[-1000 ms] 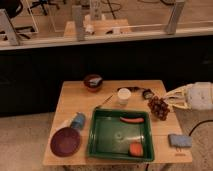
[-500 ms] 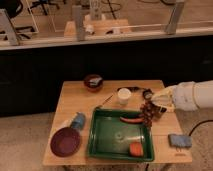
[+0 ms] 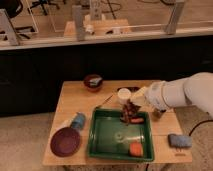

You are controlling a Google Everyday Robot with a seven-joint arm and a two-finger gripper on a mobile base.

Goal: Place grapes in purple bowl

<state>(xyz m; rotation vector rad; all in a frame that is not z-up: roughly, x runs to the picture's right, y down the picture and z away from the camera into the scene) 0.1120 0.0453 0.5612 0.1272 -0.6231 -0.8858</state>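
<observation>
A dark reddish-brown bunch of grapes [image 3: 128, 113] hangs under my gripper [image 3: 132, 104], which is shut on it. The bunch is over the back right part of the green tray [image 3: 99, 150], just in front of the white cup [image 3: 123, 94]. My white arm comes in from the right edge of the view. The purple bowl [image 3: 65, 141], wide and shallow, sits at the table's front left corner, well to the left of the gripper, with nothing in it.
Inside the tray lie an orange carrot-like stick [image 3: 136, 120] and a round orange fruit [image 3: 135, 148]. A smaller dark red bowl [image 3: 93, 81] stands at the back. A blue object [image 3: 77, 120] lies beside the purple bowl, a blue sponge [image 3: 179, 140] at front right.
My arm has swung left across the table, carrying the grapes from the right side to over the tray's back right part.
</observation>
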